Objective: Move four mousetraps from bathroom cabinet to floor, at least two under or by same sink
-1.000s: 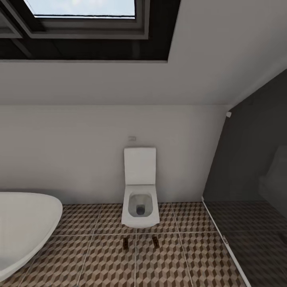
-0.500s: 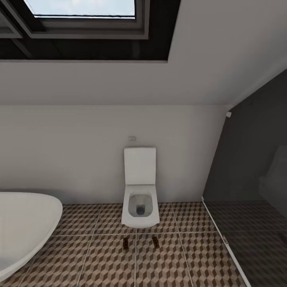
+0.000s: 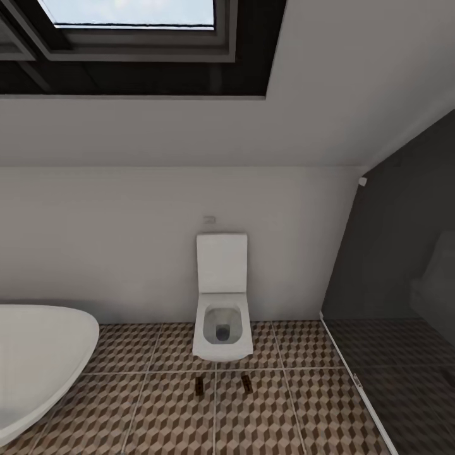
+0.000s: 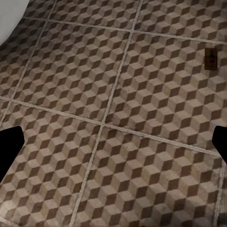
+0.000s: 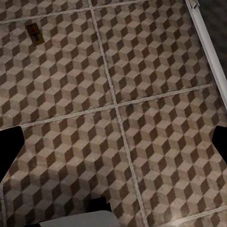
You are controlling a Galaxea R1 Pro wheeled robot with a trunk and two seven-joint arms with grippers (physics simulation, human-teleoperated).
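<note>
Two mousetraps are seen lying flat on the bathroom floor (image 3: 158,411) in the head view, just in front of a white wall-hung toilet (image 3: 222,316): the left mousetrap (image 3: 200,386) and the right mousetrap (image 3: 246,383) are set side by side, a little apart, each on its own side of a pale grout line. Neither is touched by anything. The curved rim of a white bathtub (image 3: 38,360) is caught at the left edge, and a dark glass shower screen (image 3: 398,284) is seen standing at the right, with a skylight (image 3: 129,12) overhead.

From the left wrist camera, one mousetrap (image 4: 211,58) is picked out on the cube-patterned tiles (image 4: 113,123), well ahead of the left gripper (image 4: 113,146), whose dark fingertips (image 4: 9,146) are shown spread wide at the two edges of the frame, with nothing between them.

From the right wrist camera, a mousetrap (image 5: 34,33) is likewise seen lying flat on the tiles (image 5: 142,94), far from the right gripper (image 5: 113,146); its fingertips (image 5: 9,146) are also spread wide and nothing is held. A white threshold strip (image 5: 208,47) is seen running along one side.
</note>
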